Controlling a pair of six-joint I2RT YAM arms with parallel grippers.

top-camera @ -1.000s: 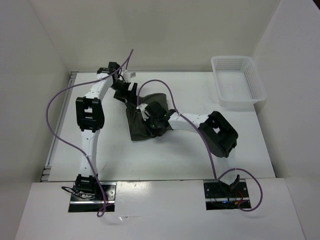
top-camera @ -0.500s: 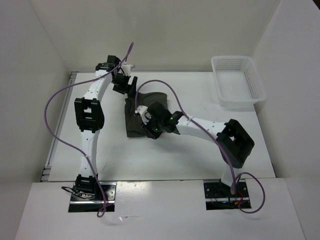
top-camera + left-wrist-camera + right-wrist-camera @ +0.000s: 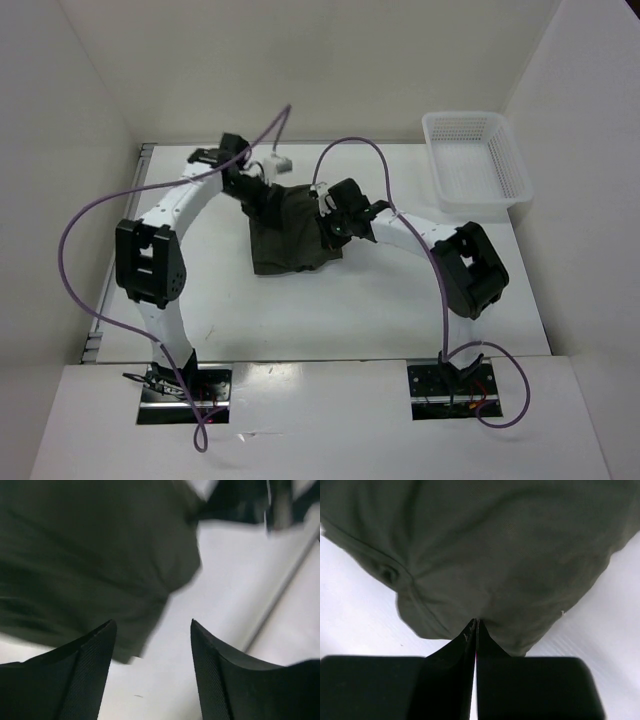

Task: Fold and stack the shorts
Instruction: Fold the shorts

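White walls (image 3: 350, 70), white table (image 3: 400, 310): the shorts (image 3: 285, 240) lie bunched, left gripper (image 3: 152, 622) gaping wide beside them, right gripper (image 3: 475, 621) pinched tight at their hem, mesh basket (image 3: 478, 207) well right.

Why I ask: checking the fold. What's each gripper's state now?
Left gripper: open, holding nothing.
Right gripper: shut at edge of the dark olive-green cloth shorts; grip unclear.

1 shorts (image 3: 285, 235), 1 white mesh basket (image 3: 480, 207), 2 arms: left arm (image 3: 150, 262), right arm (image 3: 470, 270); 2 purple cables (image 3: 62, 245), 1 table (image 3: 380, 310)
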